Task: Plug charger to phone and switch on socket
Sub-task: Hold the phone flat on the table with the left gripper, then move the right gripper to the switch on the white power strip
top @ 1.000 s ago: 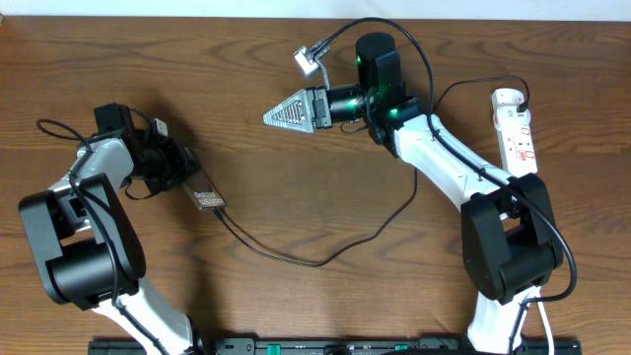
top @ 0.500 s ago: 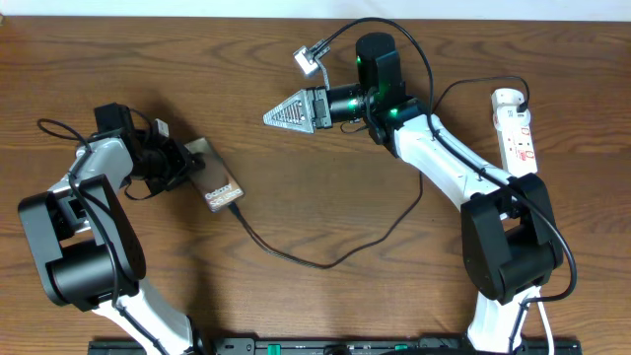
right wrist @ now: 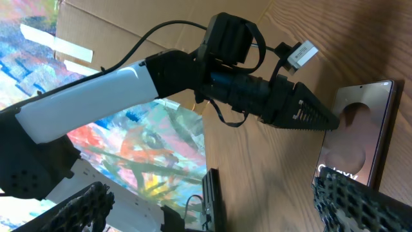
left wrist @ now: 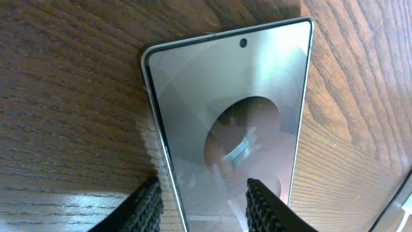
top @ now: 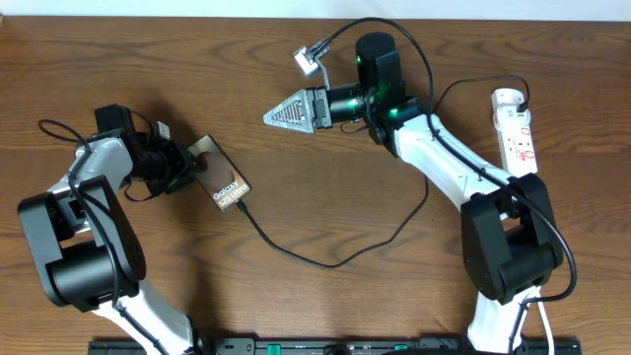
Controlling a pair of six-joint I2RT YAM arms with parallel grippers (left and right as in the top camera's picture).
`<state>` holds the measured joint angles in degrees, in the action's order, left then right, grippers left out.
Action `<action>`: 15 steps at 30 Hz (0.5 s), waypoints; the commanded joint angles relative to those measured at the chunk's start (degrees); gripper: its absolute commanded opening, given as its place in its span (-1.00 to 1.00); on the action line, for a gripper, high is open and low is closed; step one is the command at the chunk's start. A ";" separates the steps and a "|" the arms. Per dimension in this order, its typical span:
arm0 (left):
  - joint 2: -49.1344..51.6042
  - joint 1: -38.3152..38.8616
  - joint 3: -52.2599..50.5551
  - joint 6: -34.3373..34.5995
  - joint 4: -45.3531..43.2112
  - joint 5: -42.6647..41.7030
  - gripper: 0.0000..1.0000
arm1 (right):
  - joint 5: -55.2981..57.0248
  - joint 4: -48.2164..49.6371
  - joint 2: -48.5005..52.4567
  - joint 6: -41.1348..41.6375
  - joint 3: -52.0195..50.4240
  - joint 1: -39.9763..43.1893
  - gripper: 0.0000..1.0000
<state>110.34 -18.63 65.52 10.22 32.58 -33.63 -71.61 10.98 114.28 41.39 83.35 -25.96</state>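
The phone point(top: 223, 177) lies flat on the wooden table, its glass face up; it also shows in the left wrist view point(left wrist: 232, 116) and the right wrist view point(right wrist: 364, 129). The charger point(top: 325, 263), a thin black cable, meets the phone's lower end and loops right towards the socket point(top: 518, 128), a white power strip at the far right. My left gripper point(top: 185, 168) is open over the phone's upper-left end, its fingers point(left wrist: 205, 203) just above the glass. My right gripper point(top: 276, 115) hangs open and empty above the table's middle, far from the socket.
My left arm point(right wrist: 116, 84) fills the right wrist view. A black rail point(top: 325, 346) runs along the table's front edge between the two arm bases. Robot cables loop at the far left point(top: 54, 128).
The phone has tipped from standing on its edge to lying flat, and its lower end with the cable has shifted right. Neither arm has visibly moved.
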 commanded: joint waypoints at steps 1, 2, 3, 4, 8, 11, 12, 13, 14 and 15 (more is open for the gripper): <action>-1.16 -0.04 0.42 -0.76 0.35 1.62 -0.06 | -1.22 -0.22 -0.26 -1.86 0.85 -0.07 0.99; -1.95 -0.11 0.70 -0.79 0.39 1.07 0.01 | -1.20 -0.57 -0.26 -1.90 0.85 -0.04 0.99; -3.08 -0.28 1.03 -0.76 0.44 0.09 0.08 | -1.25 -0.94 -0.26 -2.34 0.85 0.04 0.99; -4.39 -0.44 1.27 -0.74 0.44 -0.92 0.15 | -1.22 -1.57 -0.26 -2.97 0.85 0.13 0.98; -12.07 -0.74 1.92 -0.20 1.73 -3.67 0.51 | -1.20 -4.35 -0.26 -4.92 0.85 0.68 0.98; -19.76 -0.74 2.01 0.13 4.37 -4.57 0.66 | -1.20 -6.27 -0.26 -6.47 0.85 0.94 0.99; -22.73 -0.74 2.01 0.13 5.35 -5.62 0.68 | -1.25 -7.08 -0.26 -7.52 0.85 1.03 0.99; -25.24 -0.74 2.01 0.13 6.10 -6.62 0.71 | -1.16 -8.96 -0.26 -9.03 0.85 1.29 0.99; -27.78 -0.74 2.01 0.13 6.71 -7.85 0.75 | -0.90 -10.36 -0.26 -9.92 0.85 1.60 0.98; -30.73 -0.74 2.01 0.13 7.21 -8.98 0.79 | -0.31 -11.98 -0.26 -10.82 0.85 2.03 0.99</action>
<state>87.44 -19.14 66.00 10.57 38.30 -37.87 -72.12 1.34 114.28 35.51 83.46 -25.61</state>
